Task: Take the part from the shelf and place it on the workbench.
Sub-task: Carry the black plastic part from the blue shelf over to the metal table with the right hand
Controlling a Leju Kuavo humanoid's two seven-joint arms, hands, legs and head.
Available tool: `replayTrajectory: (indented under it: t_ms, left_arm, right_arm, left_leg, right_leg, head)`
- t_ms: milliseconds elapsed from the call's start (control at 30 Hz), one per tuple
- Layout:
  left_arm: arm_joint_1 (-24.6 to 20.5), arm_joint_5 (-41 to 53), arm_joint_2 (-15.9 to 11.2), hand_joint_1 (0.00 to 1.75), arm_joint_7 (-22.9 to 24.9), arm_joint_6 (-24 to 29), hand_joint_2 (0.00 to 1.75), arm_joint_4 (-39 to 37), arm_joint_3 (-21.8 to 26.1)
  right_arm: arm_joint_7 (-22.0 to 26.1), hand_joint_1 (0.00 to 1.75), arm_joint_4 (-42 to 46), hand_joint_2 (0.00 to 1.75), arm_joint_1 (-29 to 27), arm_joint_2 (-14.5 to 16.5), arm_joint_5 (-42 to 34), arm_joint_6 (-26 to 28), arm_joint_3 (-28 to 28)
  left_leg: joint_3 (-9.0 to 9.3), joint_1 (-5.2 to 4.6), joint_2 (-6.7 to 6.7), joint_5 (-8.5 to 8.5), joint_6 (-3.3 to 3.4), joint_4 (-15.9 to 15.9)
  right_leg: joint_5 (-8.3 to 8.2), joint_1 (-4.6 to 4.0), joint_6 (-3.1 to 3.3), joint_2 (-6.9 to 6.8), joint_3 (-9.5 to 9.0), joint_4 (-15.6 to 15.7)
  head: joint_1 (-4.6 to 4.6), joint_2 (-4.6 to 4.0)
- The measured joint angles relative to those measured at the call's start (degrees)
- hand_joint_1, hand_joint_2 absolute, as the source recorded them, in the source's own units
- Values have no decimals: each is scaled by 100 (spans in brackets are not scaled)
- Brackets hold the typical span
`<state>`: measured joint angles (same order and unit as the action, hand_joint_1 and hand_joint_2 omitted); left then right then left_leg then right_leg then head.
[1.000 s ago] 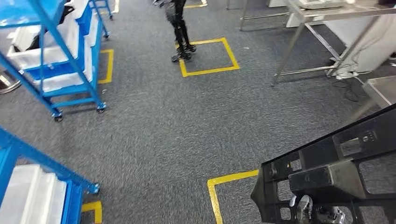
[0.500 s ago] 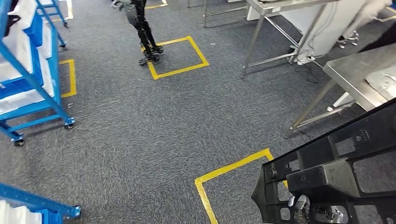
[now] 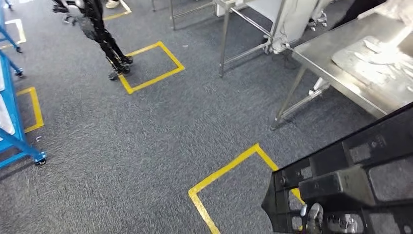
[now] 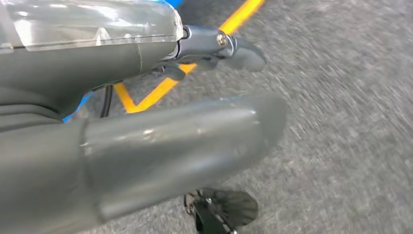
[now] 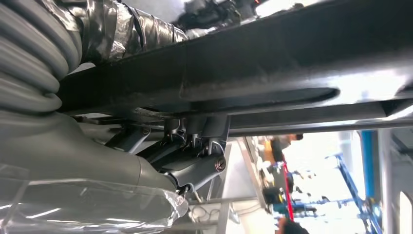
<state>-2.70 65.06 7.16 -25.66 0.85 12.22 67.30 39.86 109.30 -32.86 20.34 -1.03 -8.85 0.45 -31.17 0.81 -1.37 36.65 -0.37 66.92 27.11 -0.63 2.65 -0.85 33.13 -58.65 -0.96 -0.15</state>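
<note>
A large black moulded part with ribs and cut-outs takes up the lower right of the head view. My right hand grips it from below, a metal finger showing at its near edge. In the right wrist view the dark fingers curl against the underside of the part. The stainless workbench stands ahead at the upper right, with a flat grey sheet lying on it. My left hand hangs over the grey carpet, thumb and fingers apart, holding nothing.
A blue wheeled shelf stands at the left edge. Yellow tape squares mark the carpet just ahead and farther off. Another robot's black legs stand by the far square. A second metal table frame stands behind the workbench.
The whole view has swung right: the blue shelves slid out to the left and the workbench came in at the upper right. The part stays in my right hand.
</note>
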Motion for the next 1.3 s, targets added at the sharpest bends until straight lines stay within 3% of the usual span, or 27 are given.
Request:
replayTrajectory:
  t_ms: [67,100,133,167,233,300,367,433,500,567,600,633,667,733,800,867,900,967,1033,1067,1100,1133,1167,1233,1300]
  left_arm:
    - [35,-2,-5,0,4,0,0,0,1]
    - [50,-3,-9,0,5,-1,0,0,2]
    - [55,-3,-14,0,6,-3,0,0,3]
    - [55,-1,-16,0,7,-6,0,0,4]
    - [48,4,-22,0,7,-13,0,0,3]
    - [46,8,-25,0,6,-15,0,0,1]
    - [41,8,-22,0,5,-15,0,0,2]
    - [32,7,-16,0,6,-15,0,0,4]
    - [39,7,-13,0,7,-15,0,0,4]
    - [61,7,-16,0,9,-15,0,0,5]
    - [66,7,-18,0,10,-15,0,0,5]
    - [65,7,-19,0,11,-15,0,0,6]
    - [59,7,-19,0,11,-15,0,0,6]
    - [45,8,-19,0,10,-15,0,0,6]
    - [35,8,-19,0,10,-15,0,0,6]
    - [13,8,-19,0,12,-15,0,0,7]
    - [-3,8,-20,0,13,-16,0,0,8]
    - [-23,8,-21,0,15,-18,0,0,8]
    - [-4,8,-23,0,20,-20,0,0,8]
    - [14,8,-25,0,22,-20,0,0,8]
    - [33,8,-28,0,25,-19,0,0,9]
    - [43,8,-30,0,26,-17,0,0,10]
    - [46,7,-30,0,26,-17,0,0,11]
    - [47,8,-36,0,26,-17,0,0,11]
    - [51,8,-43,0,27,-17,0,0,11]
  right_arm:
    - [-1,175,-6,175,8,0,3,0,2]
    - [-2,175,-10,175,6,0,8,0,1]
    - [-2,175,-17,175,6,0,16,0,1]
    - [-2,175,-25,175,7,1,25,0,1]
    - [-2,175,-41,175,13,0,41,0,2]
    - [-3,175,-49,175,20,-1,57,-1,3]
    - [-3,175,-50,175,14,-2,79,-1,1]
    - [-1,175,-51,175,7,-3,94,2,-2]
    - [-1,175,-57,175,23,-4,101,3,-1]
    - [-2,175,-74,175,36,-4,103,5,-3]
    - [-2,175,-84,175,33,-4,103,7,-5]
    - [-2,175,-92,175,32,-4,103,8,-8]
    - [-3,175,-98,175,31,-4,104,8,-10]
    - [-4,175,-101,175,36,-4,106,7,-9]
    - [-3,175,-102,175,40,-4,108,6,-7]
    - [-2,175,-102,175,31,-3,114,6,-7]
    - [-1,175,-102,175,22,-2,121,8,-7]
    - [0,175,-103,175,23,0,135,10,-3]
    - [-1,175,-108,175,35,1,144,13,3]
    - [-1,175,-114,175,38,1,147,14,5]
    - [-1,175,-122,175,37,1,151,15,5]
    - [-1,175,-131,175,36,1,153,16,4]
    - [-2,175,-139,175,35,1,155,16,4]
    - [-2,175,-146,175,38,1,158,17,4]
    - [-2,175,-149,175,45,1,161,16,6]
  left_leg:
    - [-413,4,102,188,-25,666]
    - [-525,5,109,118,-37,763]
    - [-535,7,122,-72,-44,638]
    - [-445,13,168,-347,-48,311]
    - [-199,35,424,-714,-35,-398]
    - [-94,37,591,-749,6,-688]
    - [-65,33,486,-752,69,-735]
    - [-21,54,347,-775,139,-790]
    - [9,61,190,-768,186,-823]
    - [27,55,15,-735,197,-823]
    - [44,54,-70,-714,191,-823]
    - [70,55,-150,-690,183,-823]
    - [107,56,-222,-662,171,-823]
    - [182,49,-351,-599,128,-827]
    - [239,37,-458,-545,55,-845]
    - [320,30,-575,-513,-17,-887]
    - [356,36,-542,-484,-50,-880]
    - [274,49,-267,-299,-90,-602]
    - [-101,56,36,27,-100,113]
    - [-314,55,83,137,-103,474]
    - [-475,54,102,138,-103,691]
    - [-541,53,112,10,-97,688]
    - [-505,53,136,-222,-86,466]
    - [-279,59,394,-690,-43,-274]
    - [-125,54,654,-823,7,-708]
  right_leg:
    - [12,4,11,190,-12,-6]
    - [20,8,7,292,-24,-14]
    - [33,14,-6,393,-41,-26]
    - [53,23,-25,485,-62,-44]
    - [107,35,-81,643,-71,-110]
    - [130,43,-148,776,-23,-157]
    - [116,52,-212,879,13,-152]
    - [192,35,-270,642,66,-275]
    - [473,44,-330,257,339,-810]
    - [715,96,-380,132,724,-1472]
    - [694,119,-396,114,818,-1598]
    - [568,136,-405,93,802,-1520]
    - [364,146,-403,51,674,-1239]
    - [46,113,-366,-187,318,-518]
    - [-6,51,-305,-336,156,-183]
    - [16,24,-246,-221,153,-157]
    - [8,35,-215,-148,127,-117]
    - [-16,72,-143,-18,58,-35]
    - [-12,81,-89,112,18,-12]
    - [-1,73,-73,192,7,-14]
    - [12,65,-64,284,-10,-18]
    - [27,60,-63,381,-32,-26]
    - [46,59,-71,476,-59,-37]
    - [95,63,-103,639,-88,-73]
    - [121,88,-163,790,-55,-107]
  head:
    - [3,0]
    - [3,0]
    - [3,0]
    - [3,0]
    - [2,0]
    - [3,0]
    - [5,0]
    - [-5,0]
    - [-20,0]
    - [-23,0]
    - [-23,0]
    - [-24,0]
    - [-24,0]
    - [-24,0]
    - [-23,0]
    - [-21,0]
    - [-21,0]
    - [-15,0]
    - [-8,0]
    - [-7,0]
    - [-6,0]
    - [-6,0]
    - [-5,0]
    - [-7,0]
    - [-7,0]
